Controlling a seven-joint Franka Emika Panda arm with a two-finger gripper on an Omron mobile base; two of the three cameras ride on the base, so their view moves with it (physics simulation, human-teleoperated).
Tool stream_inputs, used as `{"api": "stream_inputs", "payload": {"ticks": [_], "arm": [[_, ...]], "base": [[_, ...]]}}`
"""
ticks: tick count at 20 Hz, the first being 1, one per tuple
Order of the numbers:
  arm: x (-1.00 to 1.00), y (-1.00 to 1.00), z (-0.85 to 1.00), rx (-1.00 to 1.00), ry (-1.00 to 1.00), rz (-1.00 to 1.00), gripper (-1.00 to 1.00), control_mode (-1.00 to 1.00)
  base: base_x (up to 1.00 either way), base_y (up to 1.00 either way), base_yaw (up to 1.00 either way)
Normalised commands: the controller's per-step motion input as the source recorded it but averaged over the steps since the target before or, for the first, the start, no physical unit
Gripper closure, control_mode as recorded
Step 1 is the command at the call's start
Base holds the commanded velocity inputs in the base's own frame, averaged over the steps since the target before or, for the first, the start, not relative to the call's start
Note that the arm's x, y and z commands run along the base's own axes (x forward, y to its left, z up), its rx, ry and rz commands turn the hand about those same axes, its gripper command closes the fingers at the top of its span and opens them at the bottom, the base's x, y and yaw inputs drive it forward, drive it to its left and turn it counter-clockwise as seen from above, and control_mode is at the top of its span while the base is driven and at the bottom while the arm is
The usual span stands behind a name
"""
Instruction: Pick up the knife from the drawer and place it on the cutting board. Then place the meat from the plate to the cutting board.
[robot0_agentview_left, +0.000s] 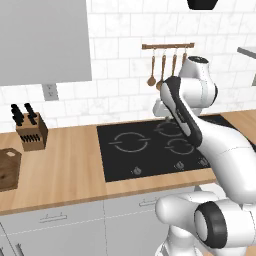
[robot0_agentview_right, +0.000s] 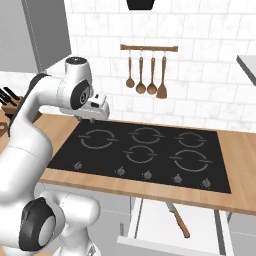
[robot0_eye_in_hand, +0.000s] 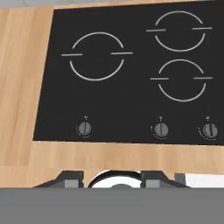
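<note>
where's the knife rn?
In the right base view, the knife lies in the open drawer below the cooktop, toward its right half.

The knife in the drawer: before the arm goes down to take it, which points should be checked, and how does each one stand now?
1. Drawer open: ok, it is pulled out under the counter.
2. knife reachable: ok, it lies uncovered in the drawer.
3. gripper free: cannot tell; the fingertips in the hand view are too hidden to judge.
4. gripper over the knife: not ok, it hangs above the cooktop, well away from the drawer.
5. cutting board ready: cannot tell; the visible part at the left edge of the left base view is bare, the rest is cut off.
</note>
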Motion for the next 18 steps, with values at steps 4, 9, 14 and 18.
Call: {"api": "stream_inputs", "payload": {"ticks": [4,9,14,18], "arm": [[0.29,0.01,-0.02,0.0,-0.03,0.0,-1.0,-1.0],[0.06,0.0,0.0,0.0,-0.01,0.0,-1.0,-1.0],[0.0,0.0,0.0,0.0,0.0,0.0,-1.0,-1.0],[-0.47,-0.05,-0.06,0.0,0.0,0.0,-1.0,-1.0]], "base": [[0.0,0.0,0.0],[0.0,0.0,0.0],[0.0,0.0,0.0],[0.0,0.0,0.0]]}}
